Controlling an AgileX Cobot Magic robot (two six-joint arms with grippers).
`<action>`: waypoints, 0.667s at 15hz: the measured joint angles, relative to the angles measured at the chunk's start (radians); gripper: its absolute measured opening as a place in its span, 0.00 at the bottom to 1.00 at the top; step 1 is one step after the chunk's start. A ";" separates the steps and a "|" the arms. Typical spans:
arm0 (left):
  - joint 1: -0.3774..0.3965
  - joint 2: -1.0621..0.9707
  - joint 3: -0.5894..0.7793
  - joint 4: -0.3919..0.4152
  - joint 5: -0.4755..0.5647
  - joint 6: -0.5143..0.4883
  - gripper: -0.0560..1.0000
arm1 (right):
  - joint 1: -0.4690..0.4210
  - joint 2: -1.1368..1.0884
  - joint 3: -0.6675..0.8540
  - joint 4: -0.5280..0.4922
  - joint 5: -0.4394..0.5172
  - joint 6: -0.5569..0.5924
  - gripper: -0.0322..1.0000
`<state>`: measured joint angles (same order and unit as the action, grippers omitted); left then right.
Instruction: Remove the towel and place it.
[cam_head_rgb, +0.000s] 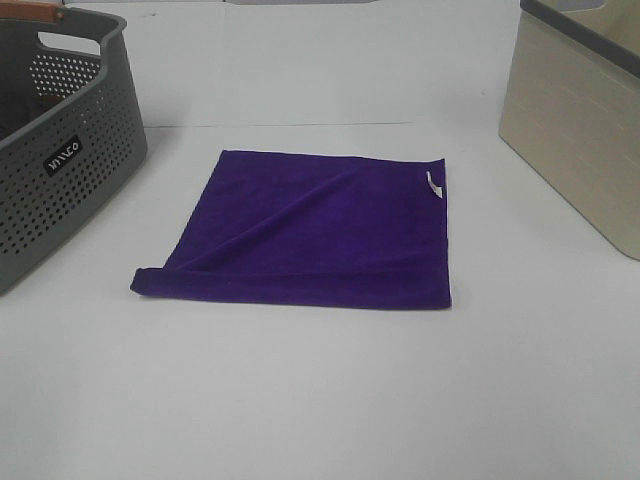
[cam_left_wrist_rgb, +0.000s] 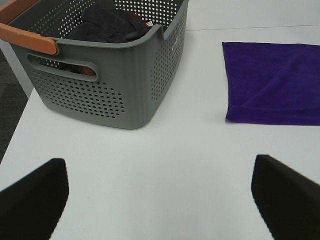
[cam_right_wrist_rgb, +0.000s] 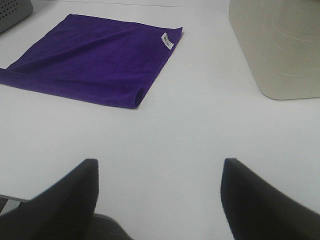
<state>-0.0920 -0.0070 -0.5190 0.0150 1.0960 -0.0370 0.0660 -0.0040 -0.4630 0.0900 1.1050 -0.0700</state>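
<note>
While nothing touches it, the scene reads like this:

Towel: the deep purple towel (cam_head_rgb: 320, 230) lies flat on the white table (cam_head_rgb: 320, 400), about midway between the two containers, with a diagonal crease across it and its near edge rolled into a soft fold.
Tag: a small white tag (cam_head_rgb: 434, 185) sits at the towel's edge on the side toward the beige bin.
Grey basket: the perforated grey basket (cam_head_rgb: 60, 150) stands well to the left of the towel, apart from it; an orange handle (cam_left_wrist_rgb: 27, 37) rests on its rim.
Basket contents: a dark bundle of cloth (cam_left_wrist_rgb: 110, 25) lies inside it.
Beige bin: the beige bin (cam_head_rgb: 580, 120) with a dark rim stands to the right, also clear of the towel.
Left gripper: the left gripper (cam_left_wrist_rgb: 160, 195) hangs over bare table near the basket, fingers spread wide, holding nothing.
Right gripper: the right gripper (cam_right_wrist_rgb: 160, 200) hangs over bare table between towel and bin, fingers likewise apart and empty.
In the way: no object lies on the towel.
</note>
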 joint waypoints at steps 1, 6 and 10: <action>0.000 0.000 0.000 0.000 0.000 0.000 0.92 | 0.000 0.000 0.000 0.000 0.000 0.000 0.63; 0.000 0.000 0.000 0.000 0.000 0.000 0.92 | 0.000 0.000 0.000 0.000 0.000 0.000 0.63; 0.000 0.000 0.000 0.000 0.000 0.000 0.92 | 0.000 0.000 0.000 0.000 0.000 0.000 0.63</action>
<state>-0.0920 -0.0070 -0.5190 0.0150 1.0960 -0.0370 0.0660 -0.0040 -0.4630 0.0900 1.1050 -0.0700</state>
